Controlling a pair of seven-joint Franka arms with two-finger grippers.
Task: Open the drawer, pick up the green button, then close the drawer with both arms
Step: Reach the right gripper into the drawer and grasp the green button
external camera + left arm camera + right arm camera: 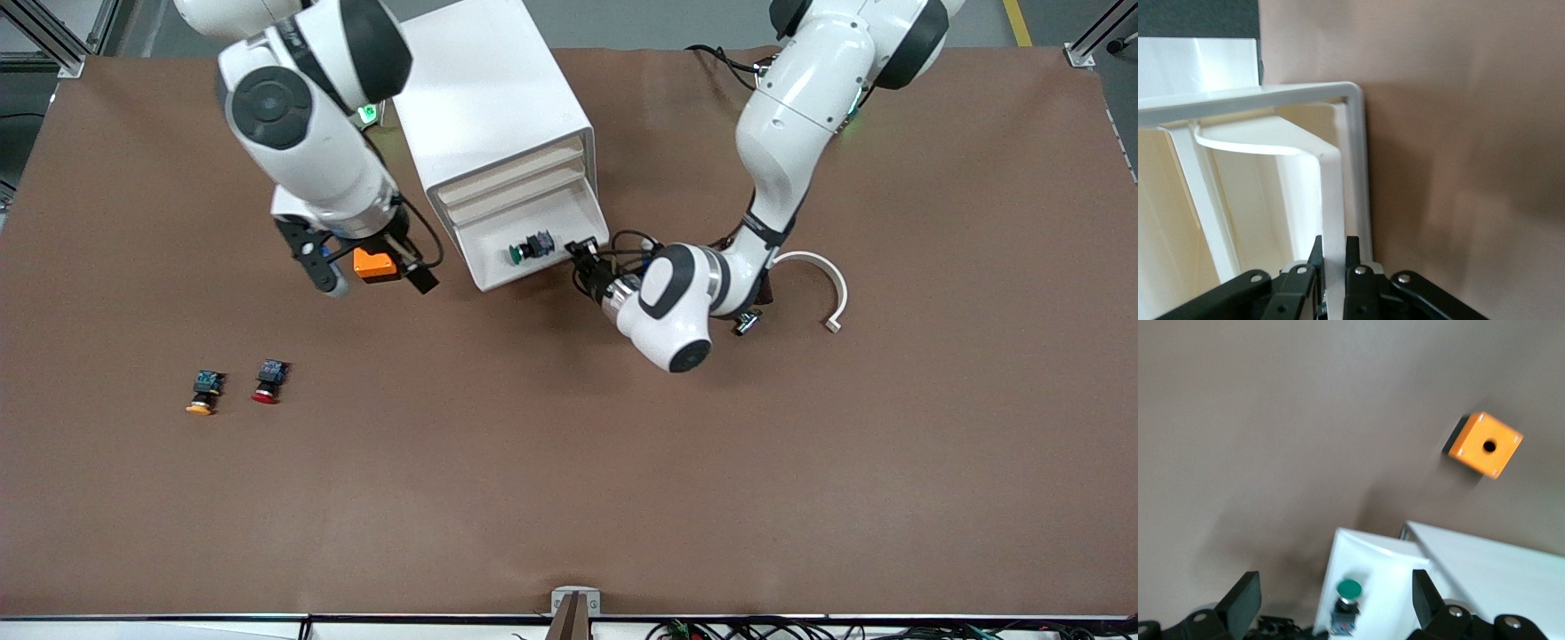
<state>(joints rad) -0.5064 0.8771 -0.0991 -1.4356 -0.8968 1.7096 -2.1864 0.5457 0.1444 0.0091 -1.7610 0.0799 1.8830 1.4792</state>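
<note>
On the brown tabletop (569,462), toward the right arm's end, lie a yellow-capped button (204,393) and a red-capped one (268,381), side by side on their sides. Above them in the front view hangs the right claw (369,274), its fingers spread wide apart and holding nothing; an orange box (374,264) with a round hole shows between them, lying on the tabletop below. The right arm (307,124) hides part of the tabletop beside the cabinet (484,107).

The cabinet's lowest drawer (498,267) is pulled out: a shallow white tray, with the cream fronts of the others stacked above it. In it lies the button (531,248) on its side, green mushroom cap toward the right arm's end, dark blue-black body toward the left arm's. The right wrist view shows it cap-up (1347,600), its body partly cut off at the frame edge.

The left claw (584,256) is at the drawer's corner, its fingers (1315,261) pinched together on the thin white drawer edge (1333,200). A white curved strip (822,280) lies beside the left arm (782,133).
</note>
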